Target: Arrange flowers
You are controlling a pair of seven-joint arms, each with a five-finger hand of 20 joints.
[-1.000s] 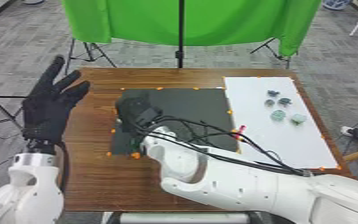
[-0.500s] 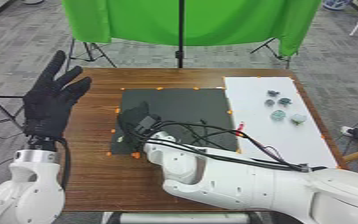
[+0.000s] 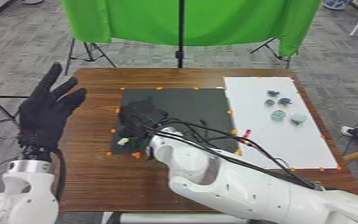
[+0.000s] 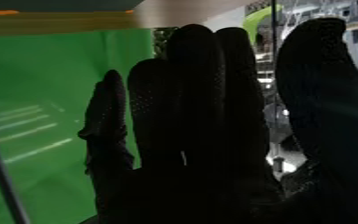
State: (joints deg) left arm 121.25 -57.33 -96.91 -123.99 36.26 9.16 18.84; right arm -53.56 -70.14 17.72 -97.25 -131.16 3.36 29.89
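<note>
The right hand [image 3: 143,107] has shifted slightly toward five o'clock, empty, fingers straight. A pale flower [image 3: 122,141] lies at the dark mat's [image 3: 200,102] eight o'clock; placing seems done, so withdraw without brushing it.

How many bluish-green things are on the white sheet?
5: farthest one; left one, right one just nearer; paler left one, paler right one nearest. The right arm may hide more.

Pale piece [image 3: 123,141] too small to tell
</note>
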